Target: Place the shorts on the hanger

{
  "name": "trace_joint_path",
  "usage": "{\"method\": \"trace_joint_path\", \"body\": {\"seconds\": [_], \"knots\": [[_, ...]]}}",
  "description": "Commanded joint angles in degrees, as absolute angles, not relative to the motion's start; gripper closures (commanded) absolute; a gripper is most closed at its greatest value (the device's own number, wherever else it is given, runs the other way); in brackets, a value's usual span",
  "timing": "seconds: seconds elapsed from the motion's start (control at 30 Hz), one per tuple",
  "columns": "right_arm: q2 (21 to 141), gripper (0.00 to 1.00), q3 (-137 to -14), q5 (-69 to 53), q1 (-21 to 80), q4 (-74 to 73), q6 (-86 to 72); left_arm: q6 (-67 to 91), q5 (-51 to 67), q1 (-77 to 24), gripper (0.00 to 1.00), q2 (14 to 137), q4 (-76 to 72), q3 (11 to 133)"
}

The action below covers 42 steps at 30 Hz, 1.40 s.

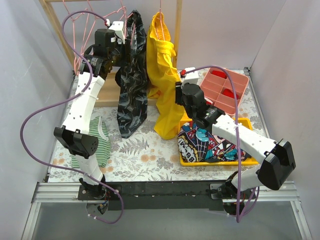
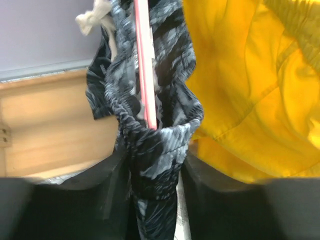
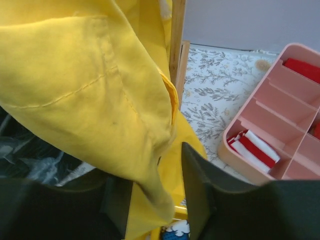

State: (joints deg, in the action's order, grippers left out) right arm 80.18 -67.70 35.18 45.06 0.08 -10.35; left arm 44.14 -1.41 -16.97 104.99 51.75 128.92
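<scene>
The black shorts with the pale leafy print hang from the rack at the back, down to the table. In the left wrist view the shorts are bunched round a pink hanger wire that runs straight up, with the white drawstring at the top. My left gripper is raised to the top of the shorts, and its fingers are open around the bunched fabric. My right gripper is beside the hanging yellow garment. Its jaws stand apart with a yellow fold draped between them.
Spare pink hangers hang on the wooden rack at the back left. A pink divided box stands at the back right. A yellow tray holds a spider-web cloth. A green striped cloth lies at the front left.
</scene>
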Motion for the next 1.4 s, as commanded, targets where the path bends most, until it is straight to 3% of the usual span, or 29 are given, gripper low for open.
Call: {"method": "trace_joint_path", "body": {"seconds": [0.0, 0.07, 0.1, 0.2, 0.4, 0.53, 0.73, 0.97, 1.17, 1.37], "knots": [[78.2, 0.43, -70.0, 31.5, 44.9, 1.5, -10.3, 43.9, -5.1, -16.5, 0.43, 97.7, 46.4, 126.1], [78.4, 0.33, -70.7, 29.9, 44.9, 0.7, -10.5, 43.9, -5.8, -16.6, 0.29, 96.6, 46.0, 125.9], [78.4, 0.31, -71.0, 29.3, 44.9, 0.4, -10.6, 44.5, -6.3, -16.6, 0.17, 95.9, 46.0, 125.7], [77.9, 0.24, -71.1, 26.7, 44.9, 0.1, -11.5, 45.4, -6.5, -16.6, 0.02, 92.6, 45.4, 123.3], [74.5, 0.15, -70.1, 20.2, 45.0, -1.8, -13.9, 49.9, -2.9, -19.9, 0.02, 81.2, 41.3, 109.7], [70.3, 0.02, -68.6, 16.8, 45.0, -3.9, -15.5, 51.7, -10.7, -32.4, 0.02, 74.1, 38.2, 98.4], [61.4, 0.01, -62.4, 15.6, 45.0, -7.2, -19.2, 59.2, -15.6, -44.3, 0.02, 64.3, 33.3, 78.0], [49.1, 0.01, -45.6, 15.2, 45.0, -7.6, -24.8, 68.9, -16.2, -52.7, 0.02, 57.1, 27.7, 55.2], [39.6, 0.02, -37.9, 16.0, 45.0, -10.9, -28.5, 79.4, -14.1, -52.7, 0.02, 51.7, 24.8, 45.7], [35.1, 0.02, -35.0, 16.6, 45.0, -14.3, -29.8, 79.0, -16.3, -52.7, 0.02, 47.5, 25.8, 41.5]]}}
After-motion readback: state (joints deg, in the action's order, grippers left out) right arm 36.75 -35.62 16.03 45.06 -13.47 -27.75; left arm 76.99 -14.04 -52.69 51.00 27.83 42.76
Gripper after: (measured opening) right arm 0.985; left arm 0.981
